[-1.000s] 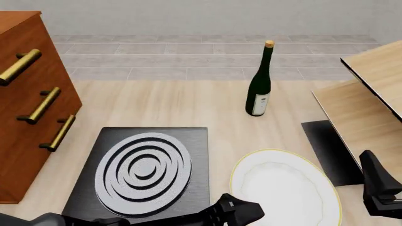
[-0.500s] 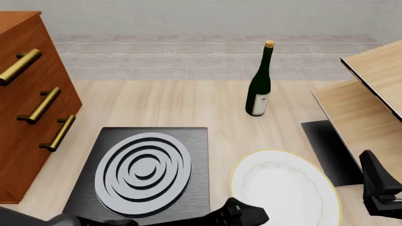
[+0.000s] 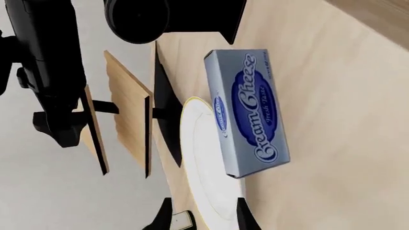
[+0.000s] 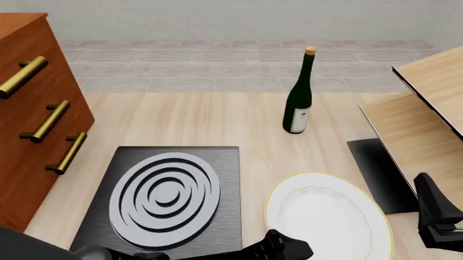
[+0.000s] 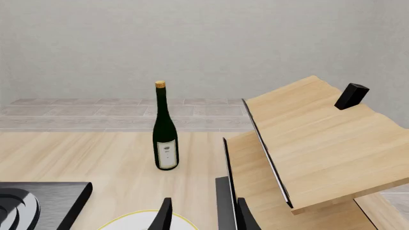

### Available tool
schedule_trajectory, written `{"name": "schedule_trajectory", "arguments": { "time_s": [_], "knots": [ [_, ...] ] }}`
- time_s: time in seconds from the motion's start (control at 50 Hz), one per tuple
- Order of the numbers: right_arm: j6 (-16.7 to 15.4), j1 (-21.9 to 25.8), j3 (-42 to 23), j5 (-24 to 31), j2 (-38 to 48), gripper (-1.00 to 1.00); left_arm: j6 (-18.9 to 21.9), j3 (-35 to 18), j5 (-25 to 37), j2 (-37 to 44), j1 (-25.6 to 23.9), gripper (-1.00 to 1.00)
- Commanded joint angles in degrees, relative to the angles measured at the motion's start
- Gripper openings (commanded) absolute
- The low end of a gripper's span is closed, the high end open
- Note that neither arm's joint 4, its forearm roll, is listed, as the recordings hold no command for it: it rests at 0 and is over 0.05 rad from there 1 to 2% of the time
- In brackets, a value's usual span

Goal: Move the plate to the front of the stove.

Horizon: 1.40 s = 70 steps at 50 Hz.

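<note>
Glossy white plate [image 4: 329,216], matt black stove [image 4: 162,203], pale wood table [image 4: 217,122], glass bottle [image 4: 298,103]

We see a cream cheese box [image 3: 248,111] lying ahead of the left gripper, and a wine bottle [image 5: 165,128] upright beyond the right one.

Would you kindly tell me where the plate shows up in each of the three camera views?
Front view: the plate lies low and right of centre, beside the stove.
Left wrist view: a narrow white sliver, partly behind the cream cheese box.
Right wrist view: only its rim at the bottom edge.
Shared landmark: the black panel beside the plate.
</note>
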Motion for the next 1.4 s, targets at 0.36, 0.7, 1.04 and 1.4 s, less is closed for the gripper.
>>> {"name": "schedule_trajectory", "arguments": {
  "time_s": [0.36,0.7,1.04,1.4],
  "knots": [
    [0.0,0.0,0.0,0.0,0.0,1.00,-1.1,-1.9,-0.7,3.8,0.0,1.00],
    [0.0,0.0,0.0,0.0,0.0,1.00,-2.1,-3.1,-0.3,4.6,0.1,1.00],
    [0.0,0.0,0.0,0.0,0.0,1.00,-2.6,-3.3,-1.3,6.5,0.7,1.00],
    [0.0,0.0,0.0,0.0,0.0,1.00,-3.0,-4.4,-1.2,8.8,0.9,1.00]
  ]
}}
